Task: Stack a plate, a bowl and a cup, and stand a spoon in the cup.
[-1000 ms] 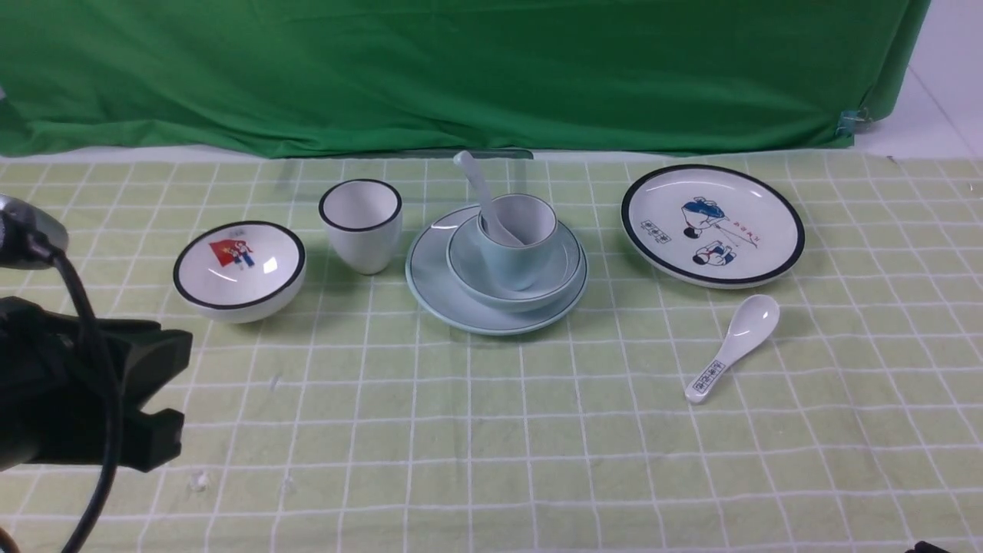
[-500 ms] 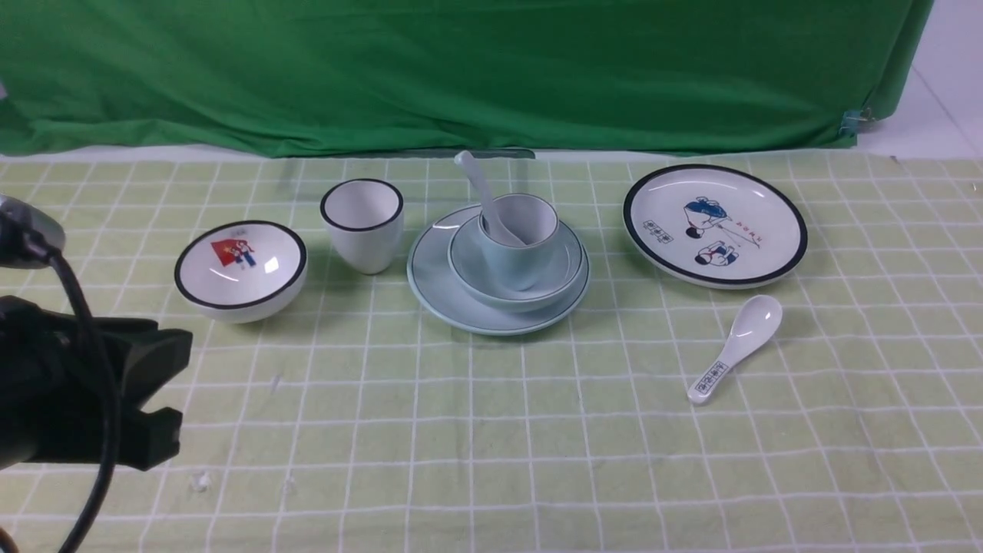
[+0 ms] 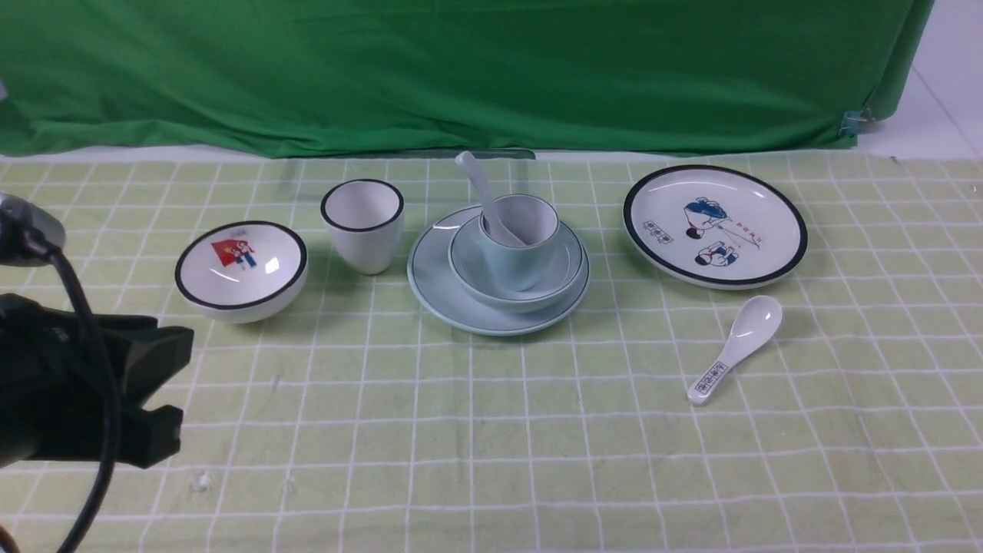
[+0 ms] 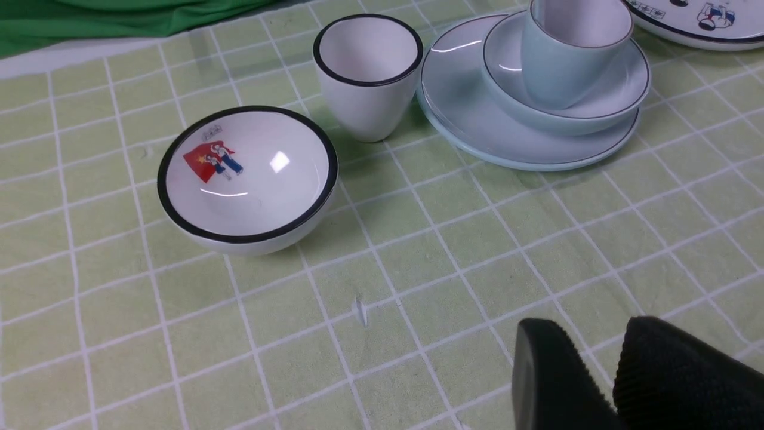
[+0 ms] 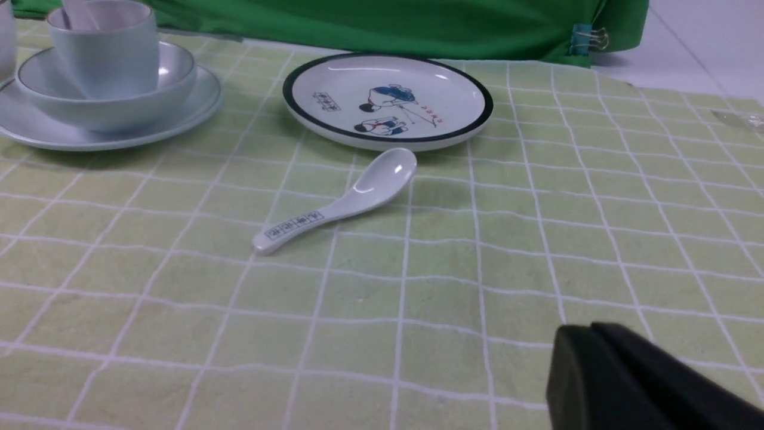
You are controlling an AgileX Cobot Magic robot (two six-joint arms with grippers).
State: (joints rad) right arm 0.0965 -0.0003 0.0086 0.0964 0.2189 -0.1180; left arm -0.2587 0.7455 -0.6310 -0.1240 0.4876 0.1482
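With the spoon (image 3: 478, 188) propped in the cup (image 3: 516, 253), we advise holding the left fingers (image 3: 157, 353), apart, clear of it; right fingers (image 5: 627, 370) shut.

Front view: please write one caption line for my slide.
Pale blue cup in pale blue bowl on pale blue-green plate, plain white ceramic spoon standing in the cup, on green checked cloth.

Front camera looks forward; both wrists see plate (image 3: 430, 269).

plate (image 3: 434, 288): glossy glazed ceramic | spoon (image 3: 478, 184): glossy white ceramic | tablecloth (image 3: 537, 430): matt cloth | backdrop (image 3: 461, 69): matt green cloth
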